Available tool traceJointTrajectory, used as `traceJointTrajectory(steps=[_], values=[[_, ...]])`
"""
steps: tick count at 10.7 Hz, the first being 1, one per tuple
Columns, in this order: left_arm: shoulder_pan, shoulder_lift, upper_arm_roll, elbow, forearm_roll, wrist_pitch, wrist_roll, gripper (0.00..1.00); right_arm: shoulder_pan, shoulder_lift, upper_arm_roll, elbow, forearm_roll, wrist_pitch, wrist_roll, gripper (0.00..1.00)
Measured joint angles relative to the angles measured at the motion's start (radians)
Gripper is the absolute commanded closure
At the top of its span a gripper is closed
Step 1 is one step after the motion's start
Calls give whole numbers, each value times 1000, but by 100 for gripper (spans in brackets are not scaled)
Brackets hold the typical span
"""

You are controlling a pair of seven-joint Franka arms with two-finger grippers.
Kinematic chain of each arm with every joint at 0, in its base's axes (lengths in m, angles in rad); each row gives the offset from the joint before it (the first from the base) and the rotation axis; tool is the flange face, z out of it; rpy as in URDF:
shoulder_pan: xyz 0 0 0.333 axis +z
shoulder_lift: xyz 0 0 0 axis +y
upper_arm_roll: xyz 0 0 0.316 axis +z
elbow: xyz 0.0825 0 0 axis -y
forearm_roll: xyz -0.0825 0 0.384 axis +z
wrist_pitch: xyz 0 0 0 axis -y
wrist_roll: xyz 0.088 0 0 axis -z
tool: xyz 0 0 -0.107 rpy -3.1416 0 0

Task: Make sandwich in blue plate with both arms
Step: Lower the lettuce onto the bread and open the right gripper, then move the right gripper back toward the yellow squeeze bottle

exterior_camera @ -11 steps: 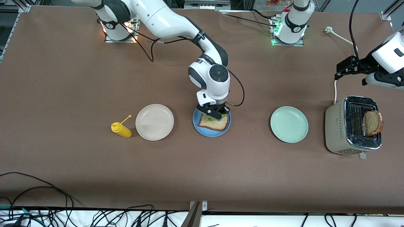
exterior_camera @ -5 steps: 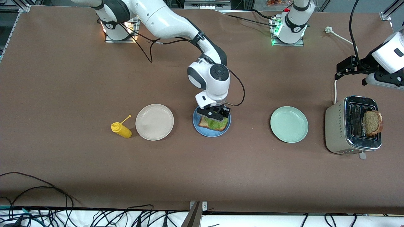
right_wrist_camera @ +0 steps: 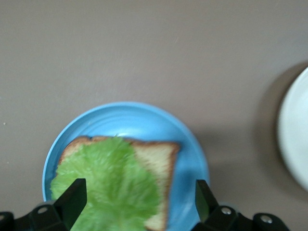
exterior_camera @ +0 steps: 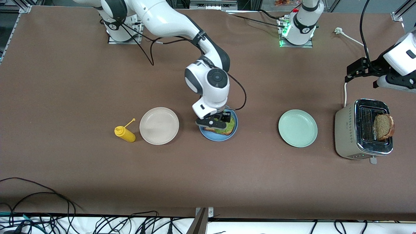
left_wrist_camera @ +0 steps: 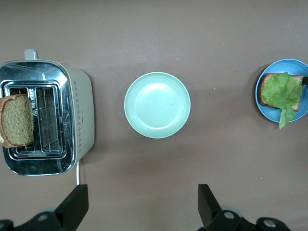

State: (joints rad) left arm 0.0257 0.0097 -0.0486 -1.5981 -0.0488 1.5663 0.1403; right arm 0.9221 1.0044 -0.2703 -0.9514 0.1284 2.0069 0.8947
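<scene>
The right hand [exterior_camera: 217, 122] hovers just over the round sky-blue plate [exterior_camera: 232, 132], its 2 black fingers [right_wrist_camera: 71, 197] spread wide with nothing between them. Directly beneath it, 1 square slice of white bread [right_wrist_camera: 156, 161] lies on that plate with a frilly green lettuce leaf [right_wrist_camera: 108, 185] resting on top. The left hand [left_wrist_camera: 143, 204] waits above the bench [exterior_camera: 81, 81] near the beige toaster [exterior_camera: 349, 133], fingers wide apart and empty; a second bread slice [exterior_camera: 383, 126] stands in the toaster's slot

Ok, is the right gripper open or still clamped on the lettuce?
Open: the right gripper shows its fingers spread apart over the lettuce, which lies on the bread.
</scene>
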Motion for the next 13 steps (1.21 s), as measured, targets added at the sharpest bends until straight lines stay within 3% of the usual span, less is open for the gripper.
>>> traceJointTrajectory(steps=[2, 5, 10, 13], values=[[0, 0, 1, 0, 0, 0, 0, 0, -65, -86, -15, -27, 19, -70, -176, 0], [0, 0, 1, 0, 0, 0, 0, 0, -218, -255, 18, -169, 27, -133, -454, 0], [1, 0, 1, 0, 0, 0, 0, 0, -551, -506, 195, -425, 27, -205, -879, 0], [1, 0, 2, 0, 0, 0, 0, 0, -673, -619, 238, -571, 27, -209, -1056, 0]])
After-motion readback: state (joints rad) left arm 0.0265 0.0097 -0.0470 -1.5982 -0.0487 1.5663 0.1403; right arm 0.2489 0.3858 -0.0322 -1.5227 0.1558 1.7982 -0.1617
